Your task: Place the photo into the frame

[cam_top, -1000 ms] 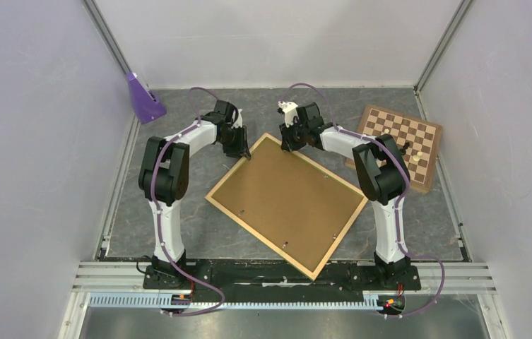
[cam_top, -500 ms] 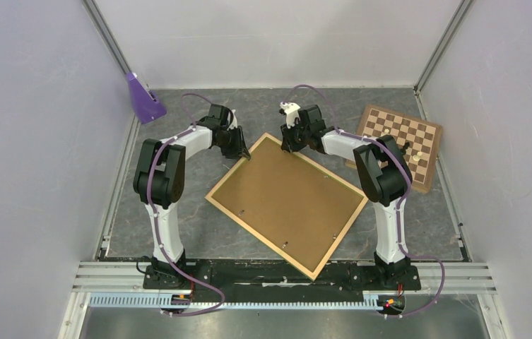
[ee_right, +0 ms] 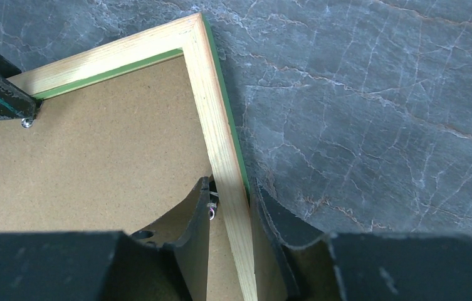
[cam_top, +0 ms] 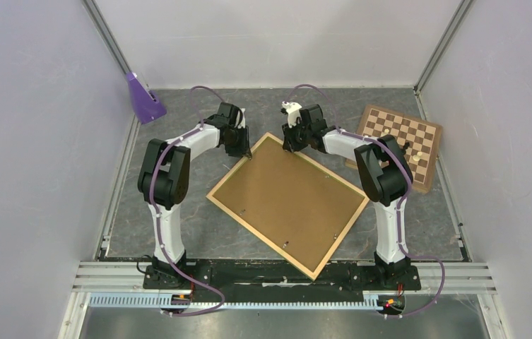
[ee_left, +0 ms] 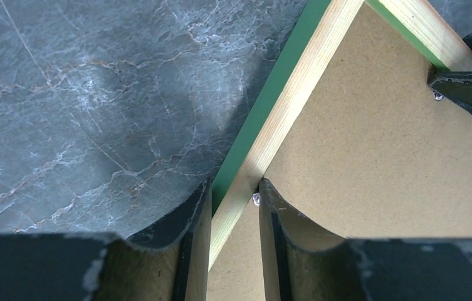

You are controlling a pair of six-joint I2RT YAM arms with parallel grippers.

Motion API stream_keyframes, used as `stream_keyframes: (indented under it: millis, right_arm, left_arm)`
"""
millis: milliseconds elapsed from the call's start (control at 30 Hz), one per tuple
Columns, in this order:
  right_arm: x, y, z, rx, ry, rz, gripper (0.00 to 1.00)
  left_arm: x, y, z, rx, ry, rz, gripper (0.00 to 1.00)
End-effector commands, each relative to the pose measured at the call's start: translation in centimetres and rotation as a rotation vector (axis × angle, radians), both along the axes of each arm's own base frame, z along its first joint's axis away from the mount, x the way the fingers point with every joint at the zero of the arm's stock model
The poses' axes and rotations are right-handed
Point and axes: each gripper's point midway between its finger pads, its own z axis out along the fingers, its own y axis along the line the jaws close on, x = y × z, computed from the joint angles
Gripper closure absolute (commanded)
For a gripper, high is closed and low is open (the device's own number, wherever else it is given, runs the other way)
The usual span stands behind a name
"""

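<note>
Left end effector (ee_left: 234,185): fingers straddle one far rail of the frame (ee_left: 296,94), one on the green outer edge and one inside over the hardboard panel (ee_left: 371,163). No gap either side that I can see, so I read it as clamped on the rail. A small metal tab (ee_left: 256,199) sits right at the inner fingertip.

Right end effector (ee_right: 230,183): same hold on the adjoining far rail, pinched across the pale wood, inner finger over the panel next to another tab (ee_right: 210,213).

Both holds are near the far corner. The frame lies face down and diagonal on the desk (cam_top: 199,240), pale back up, with the panel seated inside it. The chessboard (cam_top: 411,134) is off to the right, apart from it.

The photo isn't visible in any view. I can't tell whether it's under the panel.

Handling, my read:
- The frame is light, and stiff along each rail, but it's big and thin, so it will likely twist if lifted from one corner.
- The rails give narrow purchase, and the painted edge may be slick.
- With both grips at the far corner the near end will sag or drag. Holds nearer the middle of opposite rails would balance better.
- The panel depends on the tabs, so tilting risks it dropping out.
- I can't tell if there's glass, so treat it as fragile.
</note>
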Motion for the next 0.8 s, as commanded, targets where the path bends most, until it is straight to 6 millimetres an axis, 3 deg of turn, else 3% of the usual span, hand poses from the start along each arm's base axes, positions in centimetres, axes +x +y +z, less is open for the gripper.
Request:
stream_keyframes:
  millis: [0, 133, 400, 533, 767]
  right_arm:
    - [-1.3, -4.5, -3.8, -0.155, 0.102, -0.085, 0.93]
    - [-1.4, -4.4, -3.9, -0.154, 0.106, -0.081, 0.93]
    - [-1.6, -4.3, -4.3, -0.152, 0.116, -0.075, 0.93]
    - [-1.7, -4.4, -4.2, -0.155, 0.114, -0.074, 0.93]
    - [-1.4, -4.5, -4.0, -0.155, 0.106, -0.079, 0.93]
  left_arm:
    - [-1.4, 0.7, -2.7, 0.100, 0.078, -0.034, 0.76]
    - [-1.2, 0.3, -2.7, 0.084, 0.088, -0.033, 0.61]
    - [-0.7, -1.0, -2.1, 0.023, 0.103, -0.020, 0.51]
    - [-0.5, -0.6, -2.1, 0.042, 0.095, -0.019, 0.52]
    - [-1.3, 0.7, -2.2, 0.082, 0.091, -0.023, 0.65]
